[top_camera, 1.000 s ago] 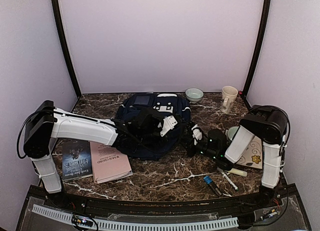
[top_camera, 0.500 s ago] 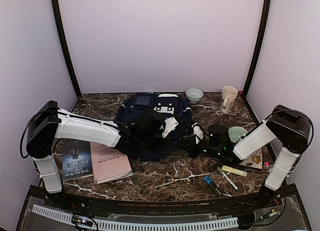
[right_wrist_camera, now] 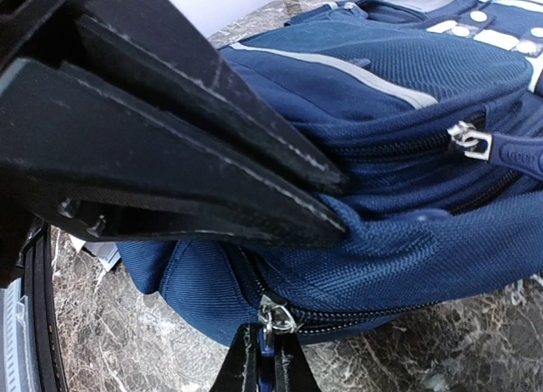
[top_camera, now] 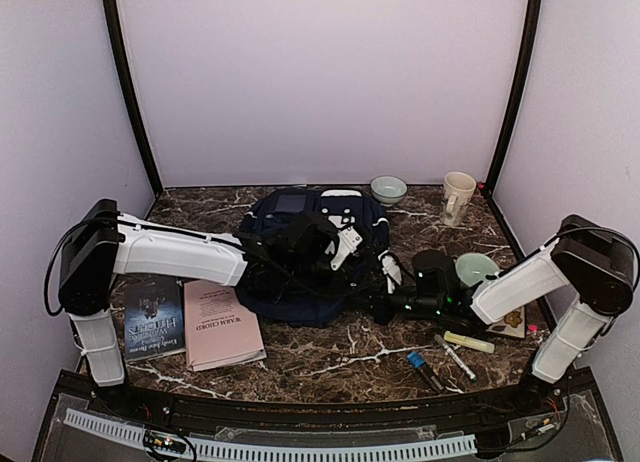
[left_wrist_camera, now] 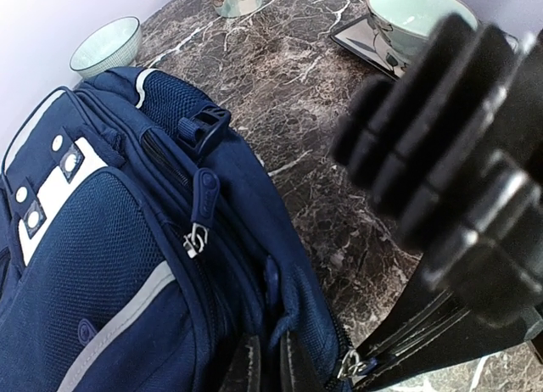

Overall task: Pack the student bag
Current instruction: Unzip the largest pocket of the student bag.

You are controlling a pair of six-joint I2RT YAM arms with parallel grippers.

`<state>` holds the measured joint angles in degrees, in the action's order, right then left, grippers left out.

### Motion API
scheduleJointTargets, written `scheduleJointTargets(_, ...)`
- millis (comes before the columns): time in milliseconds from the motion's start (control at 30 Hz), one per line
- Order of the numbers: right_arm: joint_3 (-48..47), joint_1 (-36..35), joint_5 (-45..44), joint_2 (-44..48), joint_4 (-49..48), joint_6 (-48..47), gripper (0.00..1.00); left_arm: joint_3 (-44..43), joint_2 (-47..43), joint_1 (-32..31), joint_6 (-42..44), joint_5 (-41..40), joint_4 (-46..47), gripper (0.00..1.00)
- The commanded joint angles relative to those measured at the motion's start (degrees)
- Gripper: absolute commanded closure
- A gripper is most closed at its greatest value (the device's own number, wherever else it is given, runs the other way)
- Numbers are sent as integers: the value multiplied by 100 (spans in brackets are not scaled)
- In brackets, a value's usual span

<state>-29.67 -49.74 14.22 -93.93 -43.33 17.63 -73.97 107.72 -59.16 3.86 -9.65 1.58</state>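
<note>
The student bag (top_camera: 285, 244), navy blue with a white stripe, lies in the middle of the table. My left gripper (left_wrist_camera: 263, 368) is shut on a fold of the bag's fabric just above the side zipper. My right gripper (right_wrist_camera: 261, 366) is shut on the blue zipper pull, right below the metal slider (right_wrist_camera: 273, 314) on the bag's near lower edge. In the top view the left gripper (top_camera: 352, 262) and the right gripper (top_camera: 380, 297) meet at the bag's right side. A second zipper pull (left_wrist_camera: 197, 236) hangs free higher up. The bag's inside is hidden.
Two books (top_camera: 155, 317) (top_camera: 222, 324) lie left of the bag. A pale bowl (top_camera: 388, 189) and a mug (top_camera: 458, 197) stand at the back. A green cup (top_camera: 476, 268) sits on a notebook at the right. A highlighter (top_camera: 468, 341) and markers (top_camera: 452, 357) lie near the front right.
My right arm has moved slightly toward the front at the bag's side and its jaws have closed on the zipper pull. My left gripper has shifted slightly right, holding the fabric.
</note>
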Motion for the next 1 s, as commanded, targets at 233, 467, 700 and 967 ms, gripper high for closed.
scheduleJointTargets(233,-162,-224,-712,569,902,241,100,-178,-649,80,101,442,-486,2)
scheduleJointTargets(467,-181,-106,-1013,749,1187,286,100,861,-1794,80,814,-459,-1051,2)
scheduleJointTargets(700,-214,5,-982,821,1253,286,100,1284,-1849,80,1112,-409,-1322,12)
scheduleJointTargets(967,-102,73,-1037,976,1316,268,100,1171,-1431,80,1251,-106,-1260,17)
